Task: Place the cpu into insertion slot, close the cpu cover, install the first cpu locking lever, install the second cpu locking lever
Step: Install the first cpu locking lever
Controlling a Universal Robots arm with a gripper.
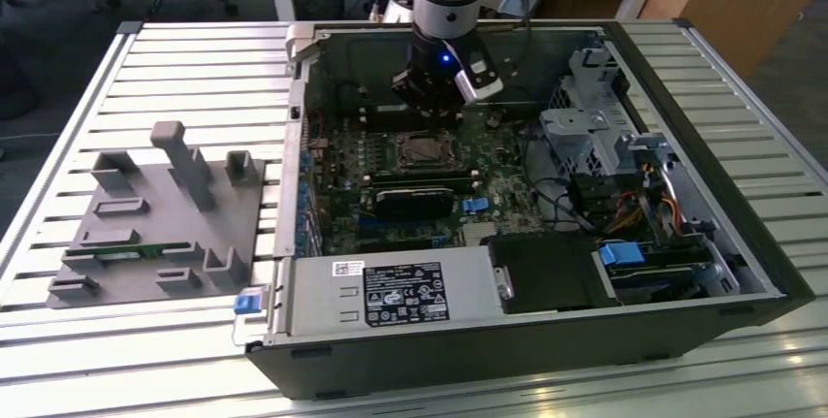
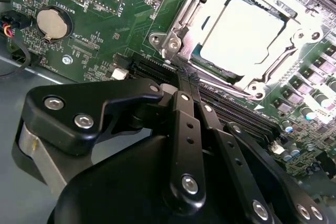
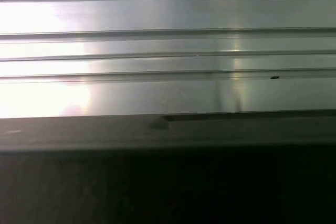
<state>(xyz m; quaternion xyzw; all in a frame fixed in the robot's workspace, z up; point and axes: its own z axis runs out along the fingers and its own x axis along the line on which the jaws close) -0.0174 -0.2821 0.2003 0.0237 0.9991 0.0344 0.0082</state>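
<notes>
Hovering gripper (image 2: 184, 80) pinched shut, empty, just beside socket (image 2: 173, 43); cpu (image 2: 244, 38) seated under cover (image 2: 294, 51); risked scraping board (image 2: 110, 19) if fingertips dropped off-line.

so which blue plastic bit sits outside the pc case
The blue tab at the front corner, beside the power supply, on the exterior view's left. The other two blue pieces lie inside the case.

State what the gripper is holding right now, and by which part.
Nothing is held. In the second wrist view the gripper has its fingers together and empty, just short of the cpu cover, which lies closed over the cpu.
</notes>
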